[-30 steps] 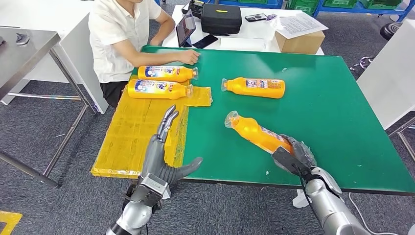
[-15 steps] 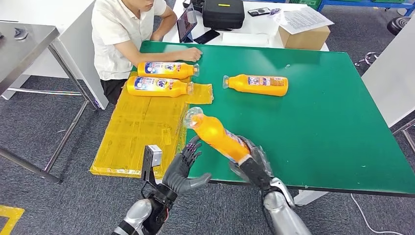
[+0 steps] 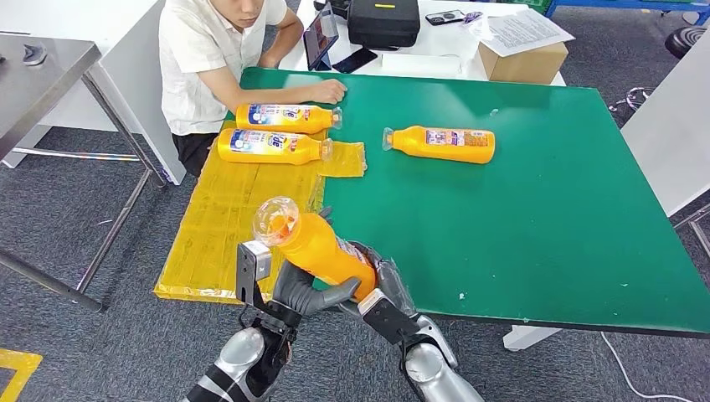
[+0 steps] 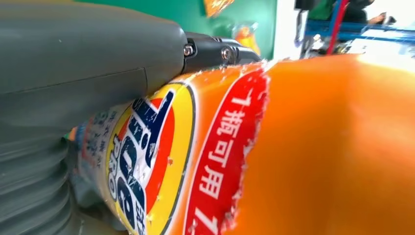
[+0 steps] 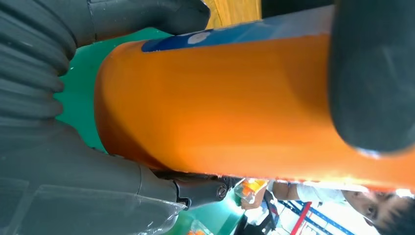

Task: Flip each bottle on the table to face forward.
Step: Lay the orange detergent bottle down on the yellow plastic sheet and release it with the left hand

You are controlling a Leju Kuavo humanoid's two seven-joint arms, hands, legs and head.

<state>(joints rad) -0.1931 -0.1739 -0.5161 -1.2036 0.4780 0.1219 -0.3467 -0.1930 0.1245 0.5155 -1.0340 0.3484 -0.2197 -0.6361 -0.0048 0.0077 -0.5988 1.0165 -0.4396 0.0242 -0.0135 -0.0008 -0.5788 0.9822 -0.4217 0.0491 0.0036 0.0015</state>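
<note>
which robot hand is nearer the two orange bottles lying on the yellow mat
Left. The left hand is at the yellow mat's near corner; the right hand sits farther right, over green table.

One orange bottle (image 3: 318, 248) tilted aloft; three bottles (image 3: 440, 143) lying flat.

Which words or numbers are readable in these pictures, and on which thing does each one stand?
"1瓶可用7": white characters on the red band of the held bottle's label, left wrist view.
Large blue letters beside that band: turned, but readable as "Tide", with "PRO" by them.
Labels of the three bottles on the table: too small.
Papers on the cardboard box: too small.
</note>
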